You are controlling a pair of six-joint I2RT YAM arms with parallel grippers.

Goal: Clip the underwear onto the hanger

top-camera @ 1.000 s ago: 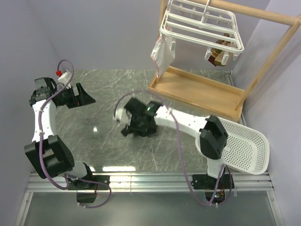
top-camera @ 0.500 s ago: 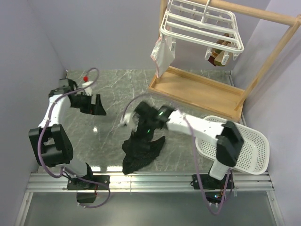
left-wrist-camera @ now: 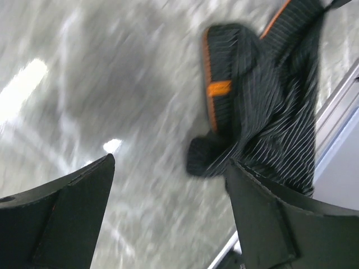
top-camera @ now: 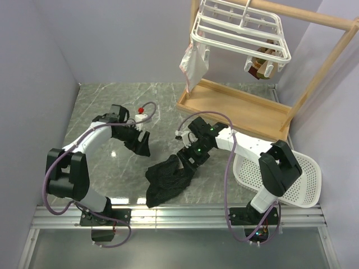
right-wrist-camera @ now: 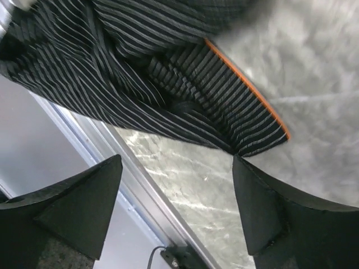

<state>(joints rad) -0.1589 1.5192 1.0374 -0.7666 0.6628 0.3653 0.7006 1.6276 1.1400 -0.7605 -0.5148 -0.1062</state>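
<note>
Left pincer [left-wrist-camera: 170, 163], right pincer [right-wrist-camera: 176, 161] agape, empty, underwear [top-camera: 168, 179] on table [top-camera: 112, 106], pouch [top-camera: 192, 66] seemingly on hanger [top-camera: 241, 33]

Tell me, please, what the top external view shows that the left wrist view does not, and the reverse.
Only the top external view shows the white plastic drying rack, the light wooden frame and the white perforated basket. Only the left wrist view shows the orange tab and trim on the waistband. Both show the open left gripper and the black striped fabric underwear lying on the grey marble table.
</note>
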